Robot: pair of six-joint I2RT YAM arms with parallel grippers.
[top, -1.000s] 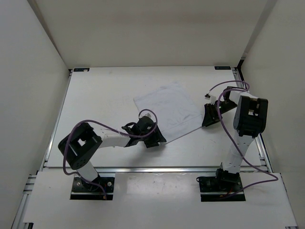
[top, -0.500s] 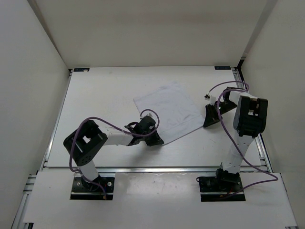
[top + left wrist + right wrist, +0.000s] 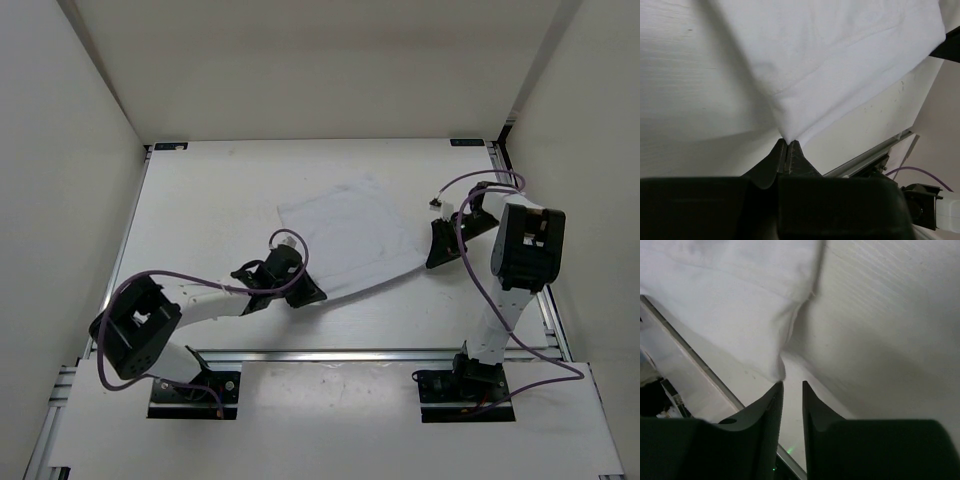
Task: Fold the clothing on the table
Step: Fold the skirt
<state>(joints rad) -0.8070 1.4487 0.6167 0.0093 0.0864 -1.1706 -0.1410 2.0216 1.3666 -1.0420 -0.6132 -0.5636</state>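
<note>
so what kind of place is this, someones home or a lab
Most likely a robot lab test cell, not a home: a matte white tabletop with silver aluminium rail edging, plain white walls boxing it in, and two black-and-white robot arms bolted at its near edge.

From above, the left hand (image 3: 310, 294) covers the near corner of the clothing (image 3: 345, 230), and the right hand (image 3: 434, 258) hides its own fingertips and the cloth corner beside them. In the right wrist view the clothing runs off two edges, and whether its tip is pinched between the fingers (image 3: 767, 410) is too hard to tell. In the left wrist view it runs off the top edge.
</note>
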